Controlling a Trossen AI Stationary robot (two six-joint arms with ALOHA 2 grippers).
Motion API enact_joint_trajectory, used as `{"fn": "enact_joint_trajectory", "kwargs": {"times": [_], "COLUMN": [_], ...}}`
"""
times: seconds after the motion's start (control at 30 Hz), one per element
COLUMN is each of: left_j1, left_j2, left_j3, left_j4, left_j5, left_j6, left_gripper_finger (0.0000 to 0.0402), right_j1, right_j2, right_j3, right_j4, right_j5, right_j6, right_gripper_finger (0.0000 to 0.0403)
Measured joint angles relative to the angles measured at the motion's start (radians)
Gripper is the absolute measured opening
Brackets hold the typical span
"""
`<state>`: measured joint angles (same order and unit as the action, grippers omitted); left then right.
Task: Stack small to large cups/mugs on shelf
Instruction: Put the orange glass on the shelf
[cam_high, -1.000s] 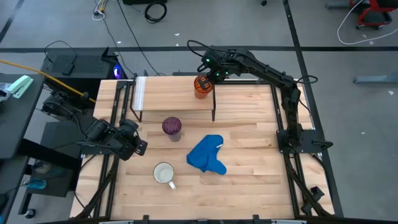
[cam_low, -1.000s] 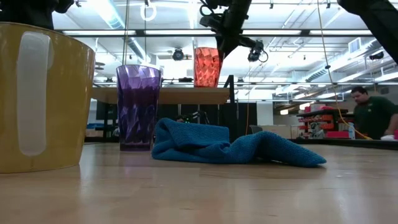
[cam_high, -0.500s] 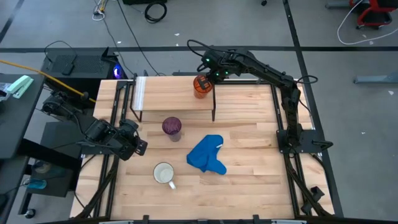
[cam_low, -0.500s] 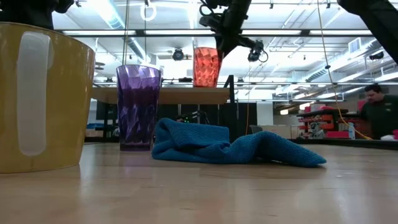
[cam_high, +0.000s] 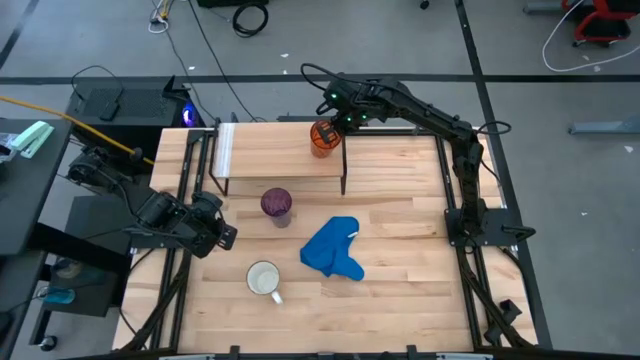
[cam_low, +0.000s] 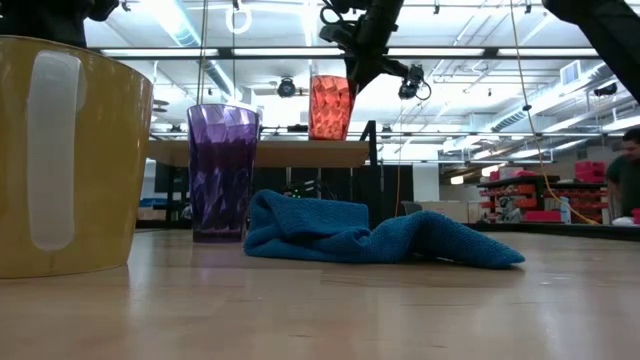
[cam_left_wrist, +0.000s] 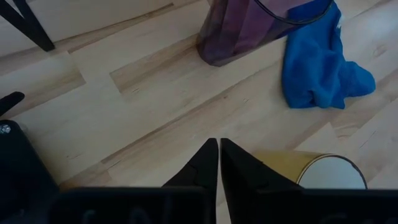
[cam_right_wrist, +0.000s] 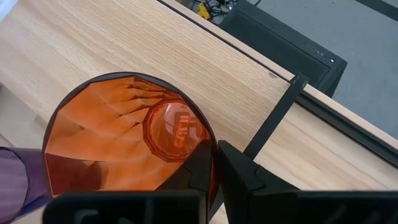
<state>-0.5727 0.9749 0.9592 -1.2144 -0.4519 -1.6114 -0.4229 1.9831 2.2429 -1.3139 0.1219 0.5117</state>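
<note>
The small orange translucent cup (cam_high: 322, 137) is at the right end of the shelf (cam_high: 270, 150), a low light-wood board on black legs with a white strip (cam_high: 226, 147) at its left end. My right gripper (cam_high: 336, 122) is shut on the cup. The purple tumbler (cam_high: 277, 204) stands on the tabletop in front of the shelf. A mug (cam_high: 264, 279), white inside and yellow outside (cam_low: 60, 155), stands nearer the near edge with its handle toward that edge. My left gripper (cam_left_wrist: 219, 155) is shut at the table's left edge, touching nothing. My right gripper pinches the orange cup's wall at the rim (cam_right_wrist: 210, 144), one finger (cam_right_wrist: 198, 167) inside the cup and the other outside. The fingers come down from above, slanting from the far right. The cup stays upright (cam_low: 332, 107) with its base at the shelf top; whether it rests there I cannot tell.
A crumpled blue cloth (cam_high: 333, 250) lies on the table right of the mug and tumbler. The shelf's black right legs (cam_right_wrist: 273, 124) stand close by the cup. Bare shelf board stretches left of the cup (cam_high: 265, 150). A person (cam_low: 628, 175) is in the room beyond.
</note>
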Motion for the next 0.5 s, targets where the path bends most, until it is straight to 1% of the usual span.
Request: {"fn": "enact_joint_trajectory", "kwargs": {"times": [0.13,0.37,0.5], "left_j1": [0.0,0.0,0.0], "left_j2": [0.0,0.0,0.0], "left_j3": [0.0,0.0,0.0], "left_j4": [0.0,0.0,0.0], "left_j5": [0.0,0.0,0.0], "left_j6": [0.001,0.002,0.002], "left_gripper_finger": [0.0021,0.0031,0.003], "right_j1": [0.0,0.0,0.0], "right_j2": [0.0,0.0,0.0], "right_j3": [0.0,0.0,0.0], "right_j4": [0.0,0.0,0.0], "right_j5": [-0.003,-0.002,0.0], "right_j6": [-0.003,0.0,0.0], "right_gripper_finger": [0.0036,0.0073,0.0084]}}
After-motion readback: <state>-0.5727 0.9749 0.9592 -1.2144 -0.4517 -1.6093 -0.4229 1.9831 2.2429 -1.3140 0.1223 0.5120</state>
